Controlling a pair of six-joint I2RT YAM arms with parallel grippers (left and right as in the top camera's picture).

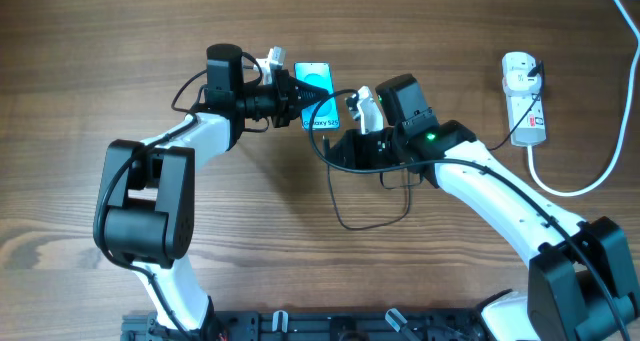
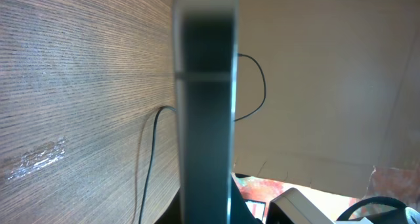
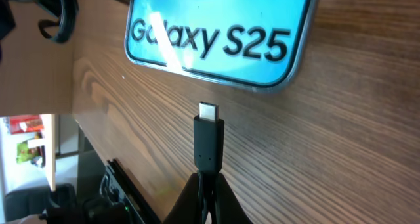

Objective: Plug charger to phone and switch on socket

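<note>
The phone (image 1: 316, 81) has a teal-blue screen and lies left of the table's middle. My left gripper (image 1: 303, 96) is shut on its front and back faces; in the left wrist view the phone (image 2: 205, 106) is a blurred upright bar between my fingers (image 2: 207, 214). My right gripper (image 1: 338, 141) is shut on the charger's black cable just behind its connector (image 3: 209, 138). The metal tip points at the phone's end marked "Galaxy S25" (image 3: 216, 37), a short gap away. The fingers (image 3: 209, 188) pinch the cable. The socket (image 1: 522, 101) lies at the far right, away from both grippers.
The black charger cable (image 1: 345, 216) loops over the wood in front of the right arm. A thick white cable (image 1: 590, 186) runs from the socket towards the right edge. A black rail (image 1: 350, 326) lines the table's front edge.
</note>
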